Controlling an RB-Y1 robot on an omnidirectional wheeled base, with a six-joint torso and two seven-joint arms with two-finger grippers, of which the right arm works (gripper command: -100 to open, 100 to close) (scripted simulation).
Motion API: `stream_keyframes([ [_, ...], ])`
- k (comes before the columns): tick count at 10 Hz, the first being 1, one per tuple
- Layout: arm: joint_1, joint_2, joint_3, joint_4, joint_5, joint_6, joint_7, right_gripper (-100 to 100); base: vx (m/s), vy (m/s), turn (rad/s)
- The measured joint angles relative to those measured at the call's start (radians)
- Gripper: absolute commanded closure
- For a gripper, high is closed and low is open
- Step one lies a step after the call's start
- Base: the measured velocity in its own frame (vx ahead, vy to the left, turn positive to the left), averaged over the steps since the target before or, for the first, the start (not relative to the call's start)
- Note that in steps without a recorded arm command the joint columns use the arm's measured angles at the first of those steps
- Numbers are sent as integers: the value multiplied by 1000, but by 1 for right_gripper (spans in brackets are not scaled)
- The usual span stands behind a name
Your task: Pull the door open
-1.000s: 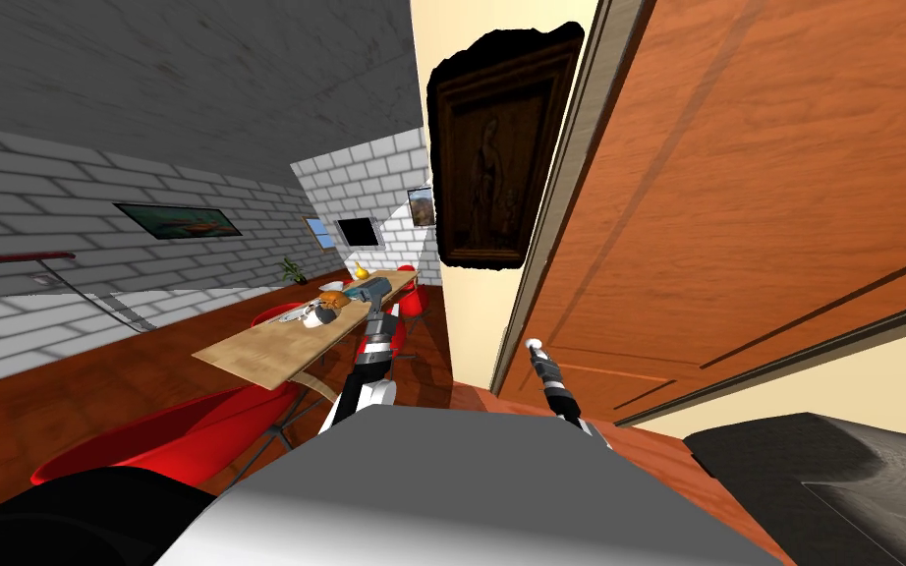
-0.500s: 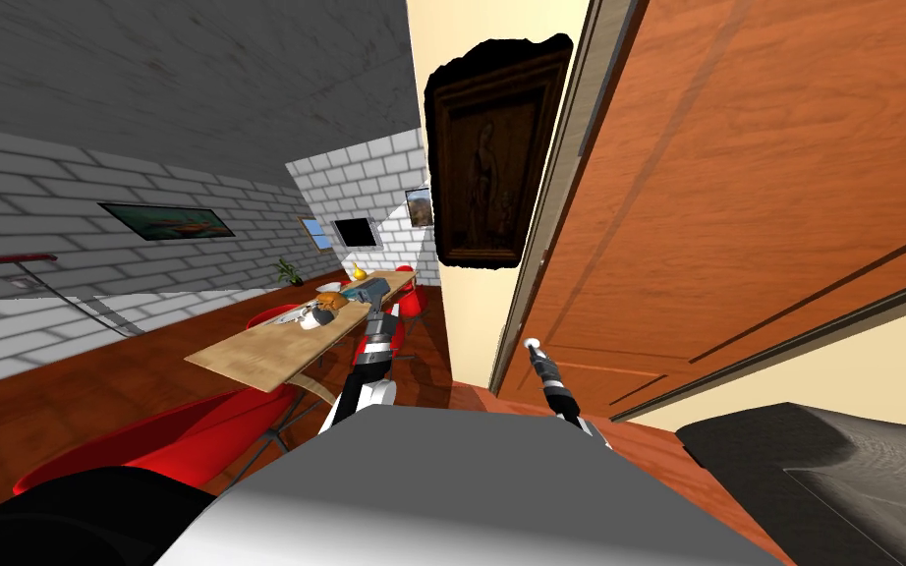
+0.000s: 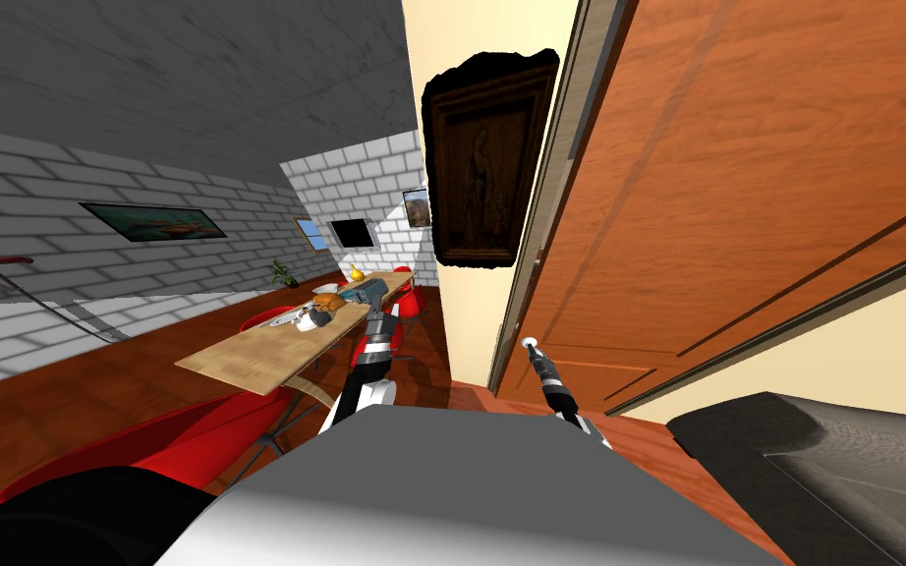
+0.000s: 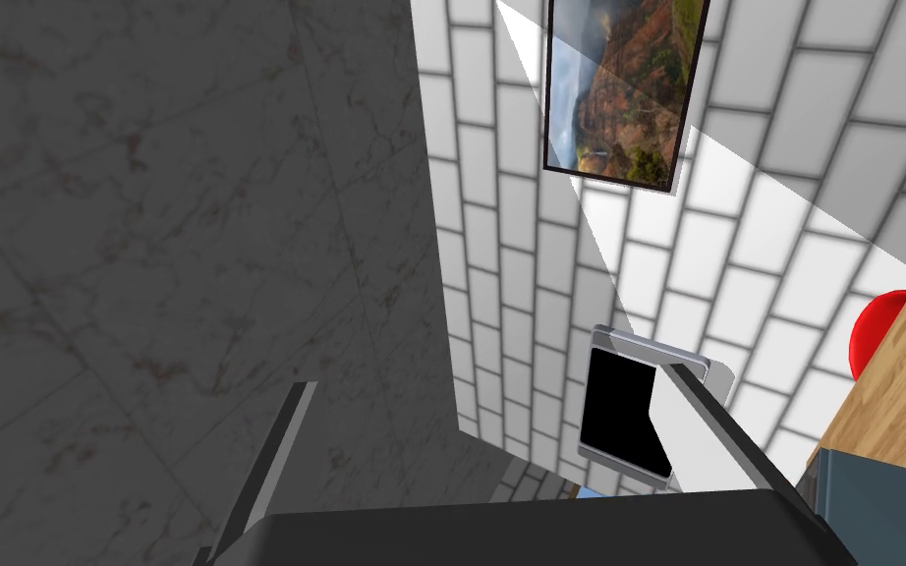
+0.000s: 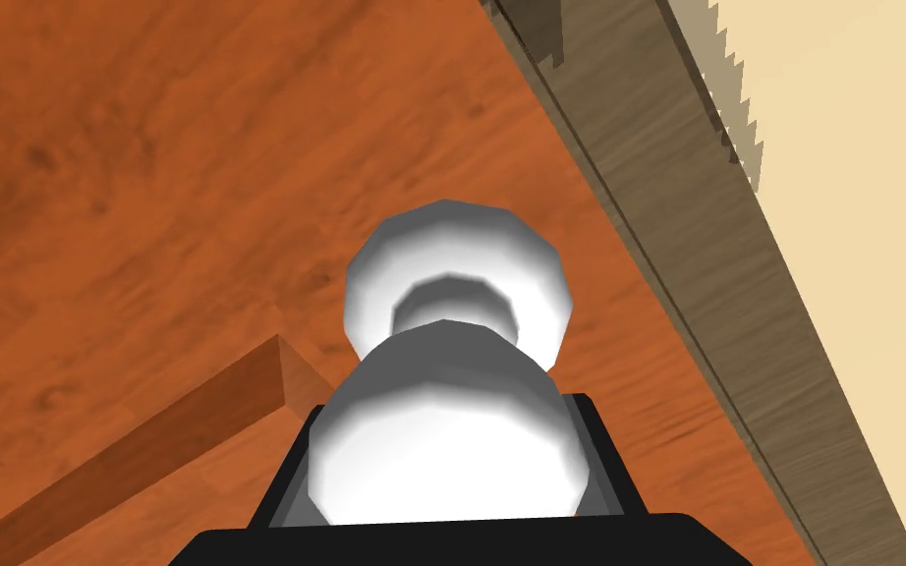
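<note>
Hallway: cream wall, dark framed painting, reddish wood door to my right, its edge close against the frame. White knob: low by that edge, clamped between my right jaws, likely for leverage far from the hinges. Left jaws: spread, empty, held beside the dining surface, clear of the swing.
</note>
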Motion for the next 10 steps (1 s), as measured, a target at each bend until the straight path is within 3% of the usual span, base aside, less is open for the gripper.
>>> stream_keyframes([
  [2,-13,-6,3,22,-1,-10,-37,100,-15,-1,-28],
  [3,7,3,10,-20,3,6,-64,100,-15,3,-43],
  [4,-2,1,13,-13,3,10,-90,100,-16,1,-53],
  [6,-17,-9,16,21,1,-11,-134,100,-20,-1,-30],
  [7,-11,-8,24,5,3,-3,-164,100,-18,4,-31],
  [9,-31,-13,26,52,0,-23,-197,100,-19,6,-23],
  [10,-26,-10,30,46,2,-24,-218,100,-20,1,-42],
])
